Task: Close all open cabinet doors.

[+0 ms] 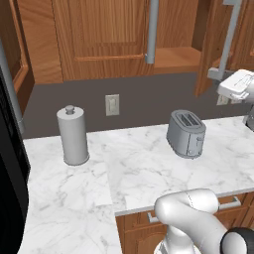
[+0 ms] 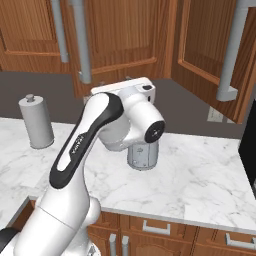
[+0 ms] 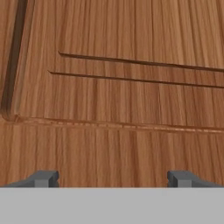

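Directly ahead of tool (image 3: 112,178), cabinet door (image 3: 131,96).

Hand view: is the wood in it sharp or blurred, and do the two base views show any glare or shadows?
Hand view: the cabinet door is soft, its grain smeared, with the fingers wide apart. Left base view: even flat light, no glare on the toaster; faint shadow beside the paper towel holder. Right base view: equally flat, slightly soft.
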Robot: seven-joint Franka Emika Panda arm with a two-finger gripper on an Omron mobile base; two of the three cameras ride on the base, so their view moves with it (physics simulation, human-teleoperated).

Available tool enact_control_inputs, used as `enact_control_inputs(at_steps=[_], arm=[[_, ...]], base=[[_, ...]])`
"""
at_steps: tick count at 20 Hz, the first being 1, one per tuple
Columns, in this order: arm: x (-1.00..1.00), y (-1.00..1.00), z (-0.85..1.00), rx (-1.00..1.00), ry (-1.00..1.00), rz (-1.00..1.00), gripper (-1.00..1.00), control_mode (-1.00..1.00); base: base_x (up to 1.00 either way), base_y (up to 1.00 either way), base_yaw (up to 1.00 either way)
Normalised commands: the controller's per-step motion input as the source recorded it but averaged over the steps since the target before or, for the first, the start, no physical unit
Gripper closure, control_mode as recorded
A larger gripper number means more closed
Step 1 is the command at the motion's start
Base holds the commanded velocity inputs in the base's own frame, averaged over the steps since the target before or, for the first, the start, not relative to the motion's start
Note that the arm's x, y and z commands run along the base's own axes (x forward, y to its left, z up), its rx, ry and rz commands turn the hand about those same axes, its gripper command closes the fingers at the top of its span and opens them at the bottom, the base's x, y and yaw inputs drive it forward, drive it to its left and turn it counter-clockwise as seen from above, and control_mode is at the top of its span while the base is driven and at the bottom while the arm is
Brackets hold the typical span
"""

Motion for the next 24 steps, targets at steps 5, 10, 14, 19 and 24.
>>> enact_control_inputs(at_steps=[5,10,14,19,24], arm=[[0.17,0.19,0.00,0.00,0.00,-0.09,-1.00,-1.00],[0.22,0.23,0.00,0.00,0.00,-0.11,-1.00,-1.00],[0.25,0.25,0.00,0.00,0.00,-0.12,-1.00,-1.00],[0.27,0.25,0.00,0.00,0.00,-0.12,-1.00,-1.00],[0.32,0.29,0.01,0.00,0.00,-0.12,-1.00,-1.00]], base=[[0.00,0.00,0.00],[0.00,0.00,0.00],[0.00,0.00,0.00],[0.00,0.00,0.00],[0.00,0.00,0.00]])
